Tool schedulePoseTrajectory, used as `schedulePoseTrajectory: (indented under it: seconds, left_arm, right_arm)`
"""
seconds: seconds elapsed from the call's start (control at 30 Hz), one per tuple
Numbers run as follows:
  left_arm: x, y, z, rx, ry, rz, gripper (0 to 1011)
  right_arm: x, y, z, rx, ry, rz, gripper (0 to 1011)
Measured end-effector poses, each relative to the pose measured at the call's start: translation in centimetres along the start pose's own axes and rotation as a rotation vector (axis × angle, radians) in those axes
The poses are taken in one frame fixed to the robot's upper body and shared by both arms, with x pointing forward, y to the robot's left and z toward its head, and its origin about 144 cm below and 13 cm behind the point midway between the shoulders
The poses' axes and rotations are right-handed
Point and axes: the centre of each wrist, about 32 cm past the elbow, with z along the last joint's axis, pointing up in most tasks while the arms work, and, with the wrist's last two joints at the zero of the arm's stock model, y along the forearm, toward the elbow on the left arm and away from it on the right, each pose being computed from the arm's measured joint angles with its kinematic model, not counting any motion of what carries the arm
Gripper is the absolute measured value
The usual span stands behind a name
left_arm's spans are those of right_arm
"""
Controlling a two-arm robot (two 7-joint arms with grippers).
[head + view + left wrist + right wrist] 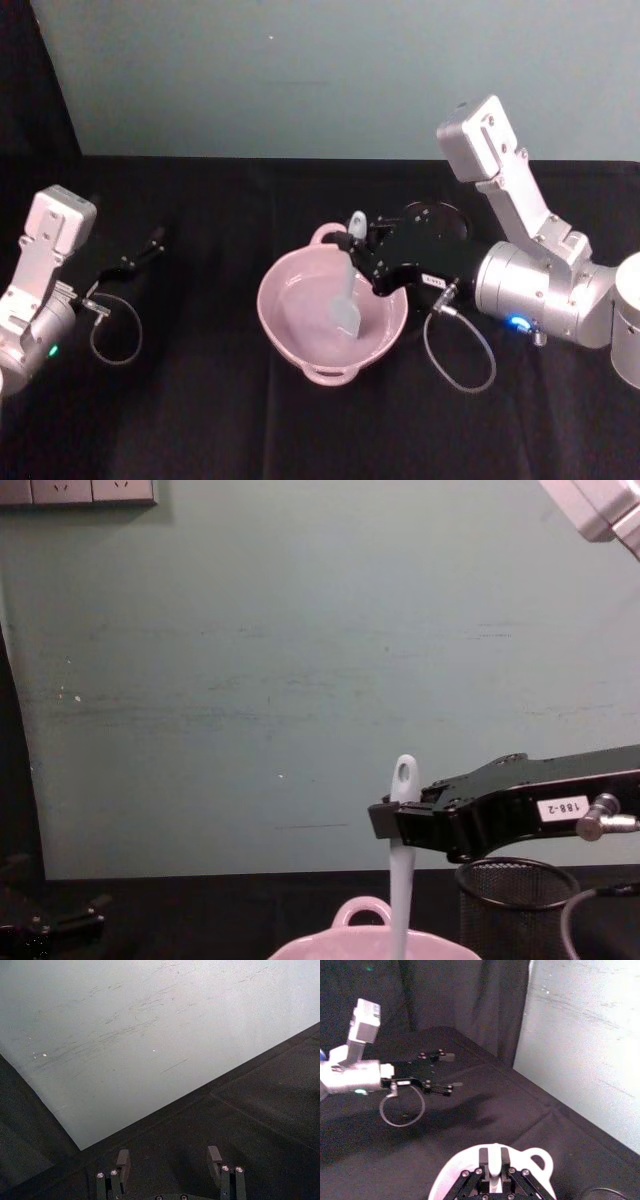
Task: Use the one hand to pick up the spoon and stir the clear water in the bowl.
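Note:
The pale pink bowl (272, 296) sits mid-table with its loop handle (362, 909) at the far rim. The white spoon (347, 296) stands nearly upright in it, paddle head low inside the bowl and the holed handle end (404, 774) sticking up. My right gripper (358, 250) reaches in from the right and is shut on the spoon's handle just below the hole. In the right wrist view its fingers (482, 1161) pinch the spoon (494, 1164) above the bowl's rim (449, 1180). My left gripper (150, 245) rests far off at the table's left, open, with nothing between its fingers (122, 1159).
A black wire-mesh cup (515, 905) stands just behind and right of the bowl, under my right arm (545, 290). Grey cable loops hang from both wrists (460, 360). A pale green wall (300, 680) closes the back of the black-clothed table (200, 420).

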Motion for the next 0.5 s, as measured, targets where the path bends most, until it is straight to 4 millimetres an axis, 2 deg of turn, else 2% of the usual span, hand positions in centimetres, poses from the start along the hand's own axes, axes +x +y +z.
schedulePoseTrajectory:
  seconds: [0.17,0.5]
  left_arm:
    - [0.0,0.0,0.0,0.0,0.0,0.0,1011]
    - [0.0,0.0,0.0,0.0,0.0,0.0,1011]
  right_arm:
    - [-0.3,0.3,-0.2,0.017,0.021,0.018,121]
    - [-0.3,2.2,-1.1,0.031,0.03,0.005,121]
